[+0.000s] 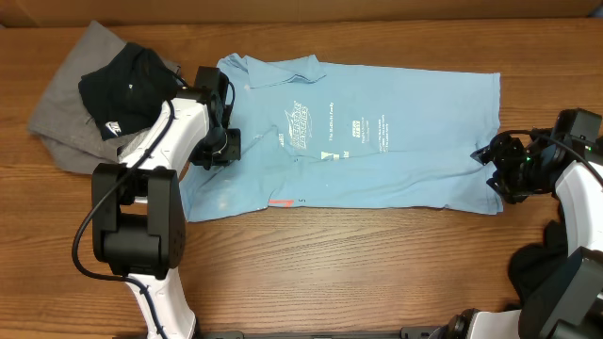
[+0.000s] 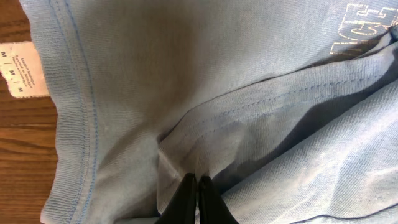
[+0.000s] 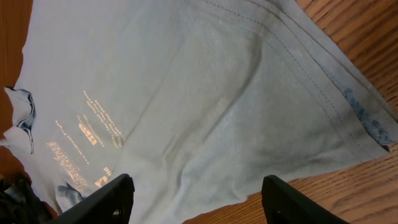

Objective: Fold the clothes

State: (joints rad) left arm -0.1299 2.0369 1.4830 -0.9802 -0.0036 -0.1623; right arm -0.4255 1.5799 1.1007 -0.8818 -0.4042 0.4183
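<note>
Across the wooden tabletop [image 1: 377, 273], spread flat with its print facing up: a light blue T-shirt [image 1: 405, 169], collar toward the left, hem toward the right, filling most of the middle. At the far left corner, set apart from the blue shirt's shoulder edge: a crumpled grey shirt [image 1: 66, 113]. On top of that, bunched: a black shirt [image 1: 127, 85] with a small white mark.

Down on the collar end of the blue shirt: the left hand [image 1: 221, 141]. Seen from its wrist camera, closed tight [image 2: 196, 186], tips meeting on a raised fold of blue fabric just inside the ribbed collar [image 2: 74, 124] and pinching that ridge of cloth.

At the hem end, by the shirt's right edge: the right hand [image 1: 499, 165]. Seen from its own camera, spread wide [image 3: 199, 199], one finger to each side of the fabric, nothing between them but the flat shirt; contact with the cloth cannot be told.

Smallest of all, beside the collar against the wood: a white size label [image 2: 22, 68].
</note>
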